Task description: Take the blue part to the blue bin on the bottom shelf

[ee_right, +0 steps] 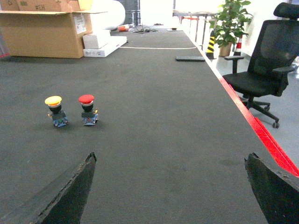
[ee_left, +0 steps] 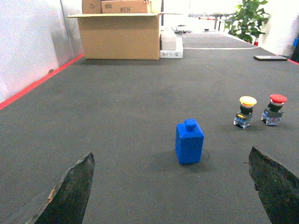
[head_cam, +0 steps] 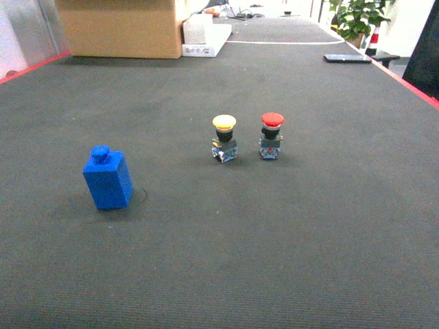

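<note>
Three small parts stand on the dark grey worktop: the blue part upright on the left, and the yellow-capped button and the red-capped button just beside each other nearer the middle, well apart from the blue one. The blue part is a boxy block with a rounded knob on top, and it stands alone with bare worktop all round it. In the left wrist view it sits a little right of centre, ahead of the left gripper, whose two dark fingers show at the lower corners with the jaws spread wide and nothing between them. In that view the two capped buttons stand farther off to the right of the blue part. The right gripper is likewise spread wide and holds nothing; its fingertips frame bare worktop, with the yellow and red buttons ahead and to its left. At the far end of the worktop sit a large cardboard box with its flaps open and a flat white box next to it. A red strip edges the worktop on the right, and beyond it stand a black office chair and a potted plant. Neither gripper shows in the head view.
</note>
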Robot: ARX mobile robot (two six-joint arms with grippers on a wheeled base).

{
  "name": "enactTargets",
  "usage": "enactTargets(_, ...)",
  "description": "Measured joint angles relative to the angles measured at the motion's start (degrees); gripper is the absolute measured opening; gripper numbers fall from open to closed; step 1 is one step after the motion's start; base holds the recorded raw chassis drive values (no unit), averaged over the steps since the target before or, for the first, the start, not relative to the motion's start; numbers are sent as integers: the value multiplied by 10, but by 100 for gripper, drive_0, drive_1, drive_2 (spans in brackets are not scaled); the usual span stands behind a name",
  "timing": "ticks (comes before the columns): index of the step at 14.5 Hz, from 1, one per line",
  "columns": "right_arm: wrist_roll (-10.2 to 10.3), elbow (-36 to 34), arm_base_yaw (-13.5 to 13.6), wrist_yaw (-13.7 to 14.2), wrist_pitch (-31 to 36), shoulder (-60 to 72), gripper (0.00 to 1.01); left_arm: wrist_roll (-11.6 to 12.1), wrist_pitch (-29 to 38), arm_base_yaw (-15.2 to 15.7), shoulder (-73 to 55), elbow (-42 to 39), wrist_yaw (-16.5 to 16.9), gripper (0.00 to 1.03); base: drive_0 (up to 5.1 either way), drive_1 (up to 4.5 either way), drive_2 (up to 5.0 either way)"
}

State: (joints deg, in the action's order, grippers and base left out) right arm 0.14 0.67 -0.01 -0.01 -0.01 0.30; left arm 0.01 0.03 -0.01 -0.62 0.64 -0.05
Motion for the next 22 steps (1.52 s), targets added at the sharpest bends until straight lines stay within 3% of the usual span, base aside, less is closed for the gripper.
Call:
enactTargets(12, 0, 0, 0, 0, -3, 0, 98, 0, -5, 0, 0, 0, -2, 98, 0, 0, 0)
enactTargets(13, 0, 0, 0, 0, -3, 0, 98, -6, -54, -16, -11, 14, -42, 98, 0, 0, 0)
enactTargets(15, 0, 0, 0, 0, -3, 0, 98, -17, -66, -57, -78, 29, -120, 98, 0, 0, 0)
enactTargets(17, 0, 0, 0, 0, -2, 0, 98, -19, -6, -79, -150, 30, -157, 98, 0, 0, 0)
enactTargets(19, 0, 0, 0, 0, -3, 0, 98, -38, 167, -89, -323, 46, -143, 98, 0, 0, 0)
enactTargets(20, 0, 0, 0, 0, -3, 0, 98, -38, 325, -120, -520, 103, -121, 98, 0, 0, 0)
enactTargets(22, 0, 0, 0, 0, -3, 0, 98, -48, 434, -128, -709, 186, -99, 98, 0, 0, 0)
